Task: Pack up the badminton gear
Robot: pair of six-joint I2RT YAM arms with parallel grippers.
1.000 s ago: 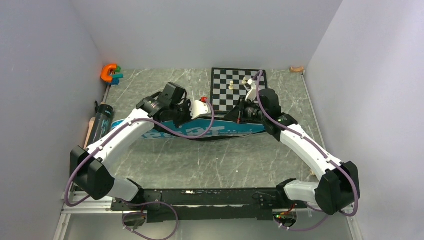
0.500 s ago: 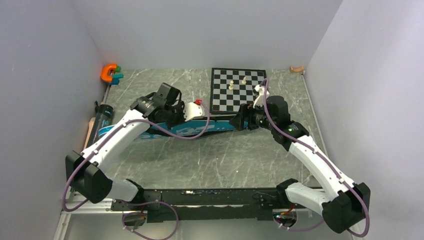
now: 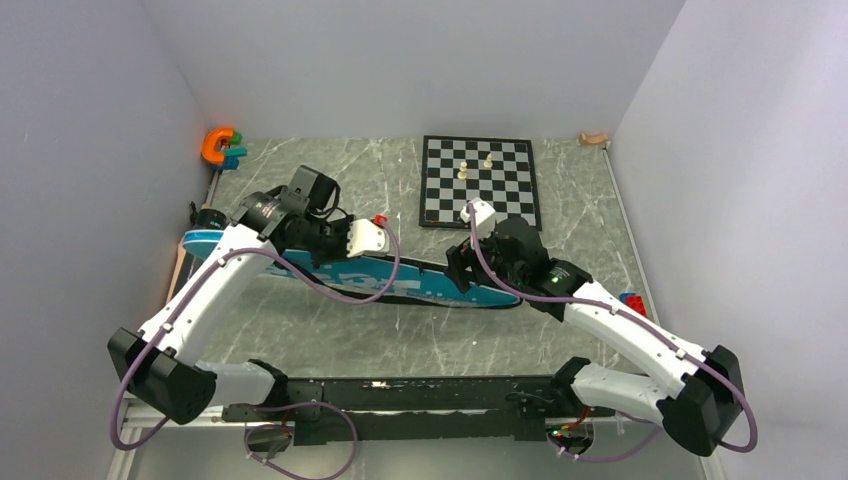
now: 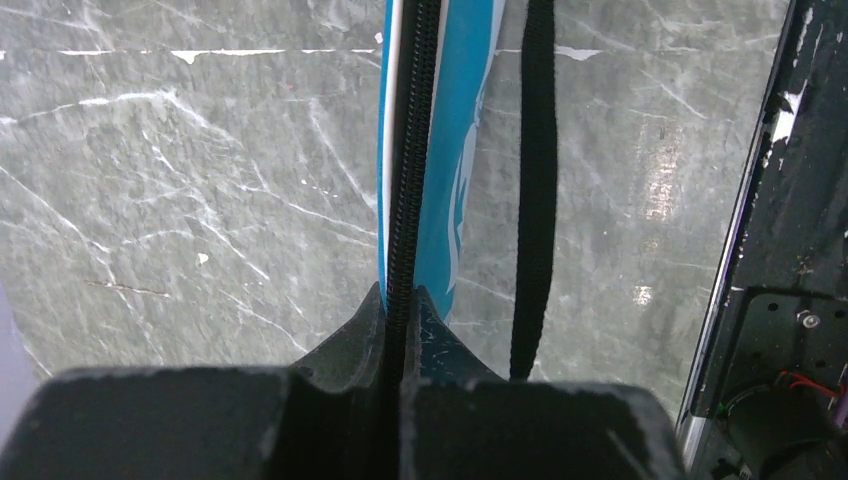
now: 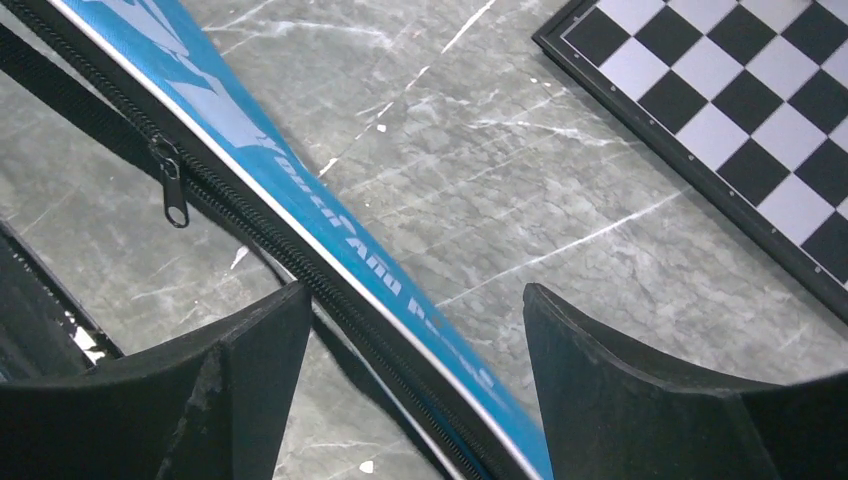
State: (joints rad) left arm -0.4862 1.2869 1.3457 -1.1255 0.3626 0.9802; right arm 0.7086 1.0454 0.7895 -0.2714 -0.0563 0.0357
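The blue "SPORT" racket bag (image 3: 420, 283) is held up slantwise above the marble table, its left end near the left wall. My left gripper (image 3: 305, 243) is shut on the bag's black zipper edge. In the left wrist view the fingertips (image 4: 400, 300) pinch that edge, the bag (image 4: 450, 150) runs away from them, and its black strap (image 4: 535, 180) lies alongside. My right gripper (image 3: 462, 270) hangs open over the bag's right end. In the right wrist view the bag (image 5: 330, 220) passes between the spread fingers (image 5: 260, 340), untouched, with the zipper pull (image 5: 172, 190) to the left.
A chessboard (image 3: 478, 180) with a few pieces lies at the back, its corner (image 5: 740, 130) close to my right gripper. An orange clamp (image 3: 218, 146) sits in the back left corner. A dark tube end (image 3: 198, 213) shows by the left wall. A small red-and-blue object (image 3: 632, 300) lies at the right.
My right gripper has opened, let go of the bag and drawn nearer. My left gripper, still shut on the bag, has pulled it to the left and towards the near edge.
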